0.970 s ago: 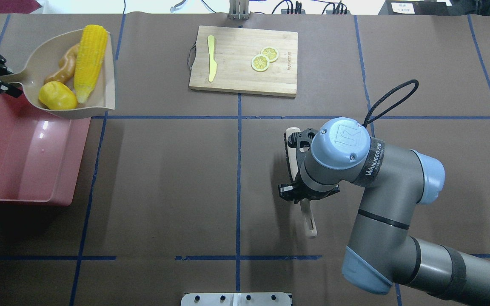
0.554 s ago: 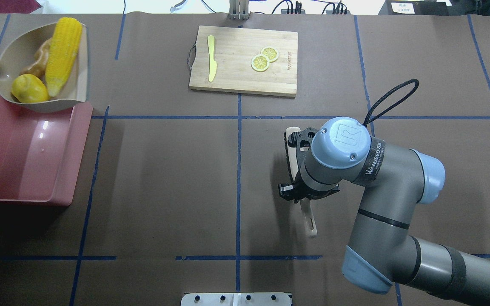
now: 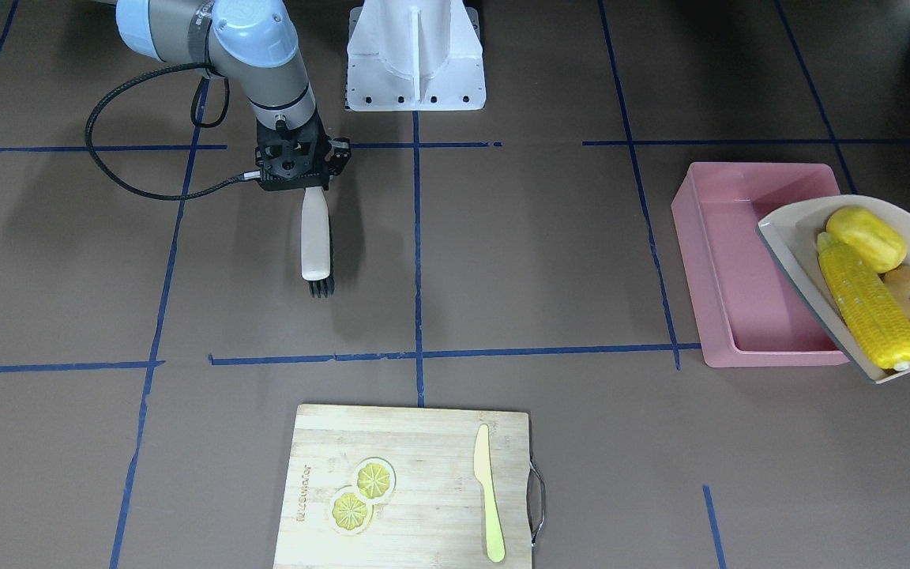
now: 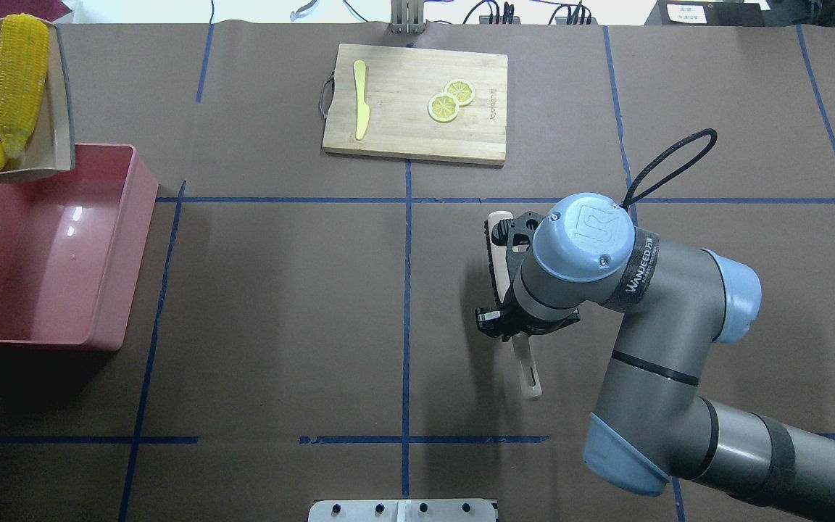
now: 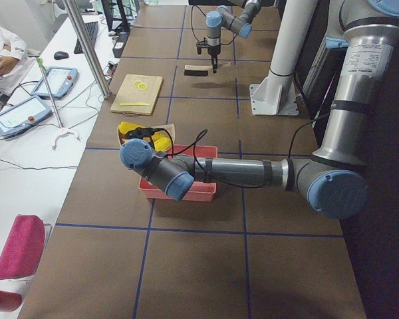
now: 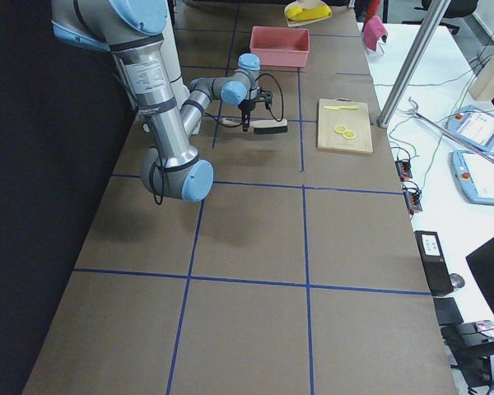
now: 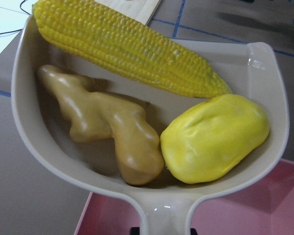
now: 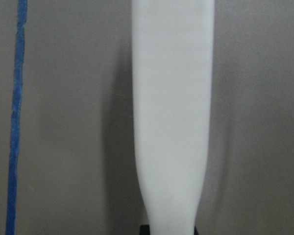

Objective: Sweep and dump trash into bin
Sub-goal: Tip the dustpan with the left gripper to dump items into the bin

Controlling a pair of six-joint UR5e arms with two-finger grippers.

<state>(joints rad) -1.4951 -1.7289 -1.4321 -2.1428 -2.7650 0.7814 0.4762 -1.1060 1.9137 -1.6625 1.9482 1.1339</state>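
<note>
Past the far rim of the pink bin [image 4: 143,196] now, the dustpan [image 4: 44,148] has drifted off it, left claw [image 7: 164,230] pinching its handle, corn cob [image 7: 127,49], ginger [image 7: 108,122], potato [image 7: 215,139] still aboard, so no dump yet. Right claw [image 3: 302,180] pinches the brush [image 3: 316,237].

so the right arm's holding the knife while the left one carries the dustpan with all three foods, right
No: the right arm holds a brush, as the front-facing view shows. The knife lies on the board. The rest stands: the dustpan carries the corn, ginger and potato.
</note>
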